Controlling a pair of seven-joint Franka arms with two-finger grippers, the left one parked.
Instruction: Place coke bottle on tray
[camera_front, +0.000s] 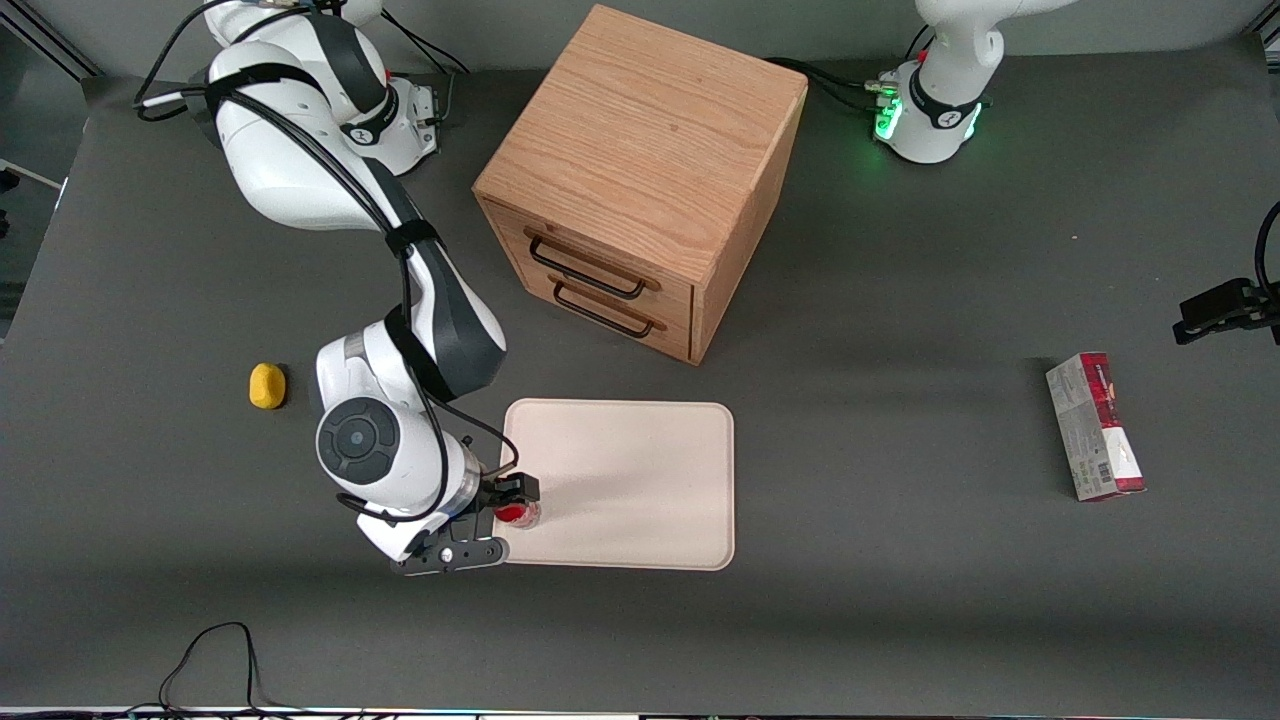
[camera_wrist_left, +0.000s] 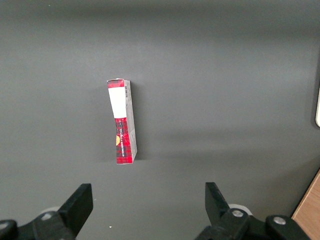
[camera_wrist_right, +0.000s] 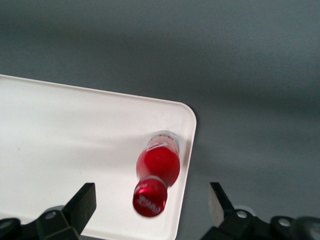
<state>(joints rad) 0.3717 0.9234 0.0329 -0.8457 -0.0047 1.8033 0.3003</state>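
Pincer (camera_wrist_right: 152, 207) spread apart, hovering over coke bottle (camera_wrist_right: 156, 176). Bottle standing upright on cream tray (camera_front: 640, 480), just inside its rim nearest the working arm. Placement apparently done; only withdrawal left.

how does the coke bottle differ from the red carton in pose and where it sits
The coke bottle stands upright on the tray, near its corner; the red-and-grey carton lies flat on the bare table, toward the parked arm's end. The bottle is round and partly clear; the carton is boxy and opaque. The open end effector hangs just above the bottle; nothing is near the carton. Both are largely red.
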